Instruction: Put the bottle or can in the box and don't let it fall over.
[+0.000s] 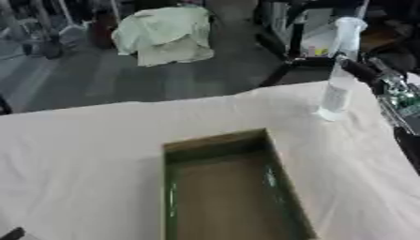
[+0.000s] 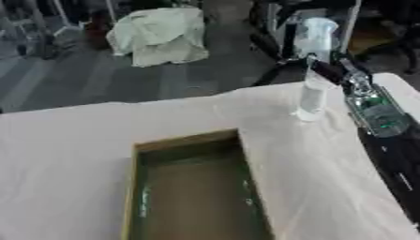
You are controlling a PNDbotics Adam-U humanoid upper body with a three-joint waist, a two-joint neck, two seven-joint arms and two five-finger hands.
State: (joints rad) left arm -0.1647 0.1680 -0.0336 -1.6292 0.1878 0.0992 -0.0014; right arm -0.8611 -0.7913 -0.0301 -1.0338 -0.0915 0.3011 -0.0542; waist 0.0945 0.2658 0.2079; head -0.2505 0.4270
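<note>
1. Standing upright in the upper right of the frame: a clear bottle [image 2: 312,82], base on the white tablecloth [image 2: 74,140] near the far table edge.
2. Wrapped around its mid-section: dark fingers of the right hand [image 2: 328,70], arm entering from the right edge.
3. Open at lower centre, well apart from the bottle: a green-walled box [image 1: 226,187].
4. Barely visible at the lower left corner: a dark tip, possibly the left hand [image 1: 11,233]; finger position impossible to tell.
</note>
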